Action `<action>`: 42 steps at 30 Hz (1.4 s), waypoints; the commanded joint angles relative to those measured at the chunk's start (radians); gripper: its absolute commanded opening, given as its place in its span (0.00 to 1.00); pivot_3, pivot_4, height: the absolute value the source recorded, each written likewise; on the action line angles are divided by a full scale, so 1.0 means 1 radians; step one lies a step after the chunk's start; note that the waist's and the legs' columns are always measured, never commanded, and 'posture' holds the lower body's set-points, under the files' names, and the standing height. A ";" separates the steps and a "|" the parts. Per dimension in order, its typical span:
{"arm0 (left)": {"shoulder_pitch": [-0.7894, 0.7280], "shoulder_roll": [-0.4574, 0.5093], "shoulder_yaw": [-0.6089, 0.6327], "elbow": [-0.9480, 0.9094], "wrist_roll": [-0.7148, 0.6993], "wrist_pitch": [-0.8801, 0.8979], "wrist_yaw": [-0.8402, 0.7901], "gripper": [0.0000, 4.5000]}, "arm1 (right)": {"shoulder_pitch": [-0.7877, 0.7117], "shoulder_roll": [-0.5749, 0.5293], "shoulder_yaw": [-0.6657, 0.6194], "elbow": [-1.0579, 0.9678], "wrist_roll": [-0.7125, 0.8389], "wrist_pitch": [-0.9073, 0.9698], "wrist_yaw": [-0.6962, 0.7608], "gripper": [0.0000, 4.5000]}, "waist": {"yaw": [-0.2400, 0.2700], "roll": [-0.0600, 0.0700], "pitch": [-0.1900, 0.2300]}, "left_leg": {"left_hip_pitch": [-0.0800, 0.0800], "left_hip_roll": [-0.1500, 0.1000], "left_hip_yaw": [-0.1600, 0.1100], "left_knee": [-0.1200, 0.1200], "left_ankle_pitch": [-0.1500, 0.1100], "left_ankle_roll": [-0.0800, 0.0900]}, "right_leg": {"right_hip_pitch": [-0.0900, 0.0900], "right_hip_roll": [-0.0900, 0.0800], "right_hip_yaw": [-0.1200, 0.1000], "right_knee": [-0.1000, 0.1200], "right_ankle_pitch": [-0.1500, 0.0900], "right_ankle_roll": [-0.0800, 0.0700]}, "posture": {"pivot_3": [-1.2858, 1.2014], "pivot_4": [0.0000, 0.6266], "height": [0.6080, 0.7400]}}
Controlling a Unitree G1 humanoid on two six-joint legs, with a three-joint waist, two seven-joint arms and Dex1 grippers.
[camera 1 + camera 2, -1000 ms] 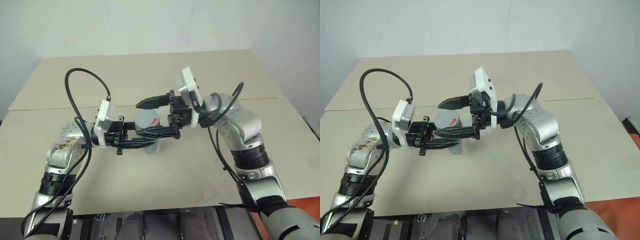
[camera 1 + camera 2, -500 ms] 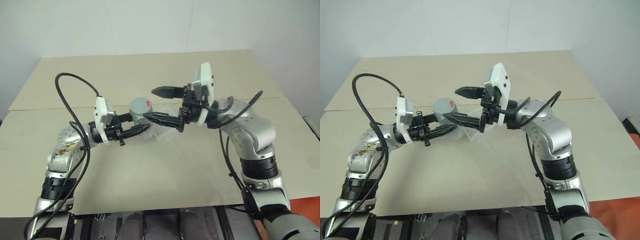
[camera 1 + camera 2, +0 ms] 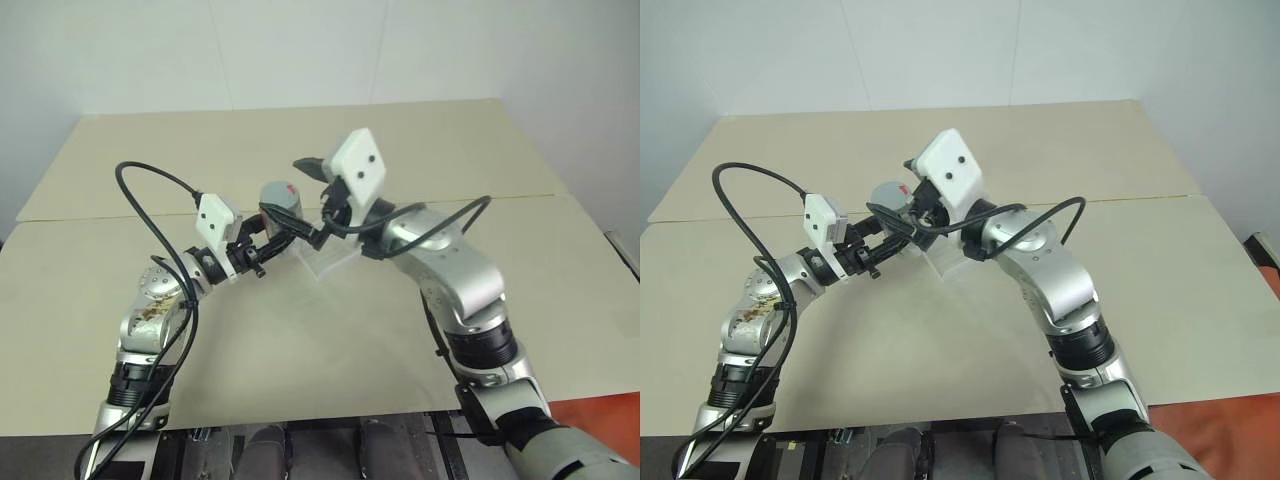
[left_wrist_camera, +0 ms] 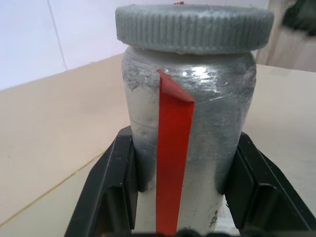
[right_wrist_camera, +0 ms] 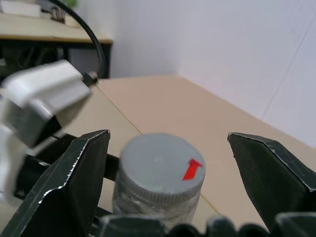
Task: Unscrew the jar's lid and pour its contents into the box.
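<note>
My left gripper [image 3: 277, 231] is shut on the jar [image 4: 187, 133], a silvery-clear cylinder with a red label stripe, held upright above the table. Its black fingers [image 4: 106, 190] press the jar's lower body from both sides. The ribbed grey lid [image 5: 160, 168] with a red mark sits on the jar. My right gripper [image 5: 165, 139] is open, one finger [image 5: 74, 187] on each side of the lid with a gap to each. The clear shallow box [image 3: 335, 255] lies on the table just in front and to the right of the jar. The contents are hidden.
The beige table [image 3: 300, 350] is made of two boards with a seam running across under the hands. A black cable [image 3: 150, 190] loops up from my left arm. A white wall stands behind the table.
Both hands have swung farther out over the table. The held jar went from near the table's middle toward the far side. The right gripper turned and now straddles the lid, still open.
</note>
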 commanded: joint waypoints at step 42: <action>0.016 0.049 0.033 -0.066 -0.058 0.023 0.002 0.43 | 0.040 -0.078 -0.098 -0.123 0.020 0.107 -0.011 0.99 | 0.001 0.000 0.000 | 0.000 0.000 0.000 0.000 0.000 0.001 | 0.000 0.000 0.000 -0.001 0.000 0.000 | 0.52 0.24 1.00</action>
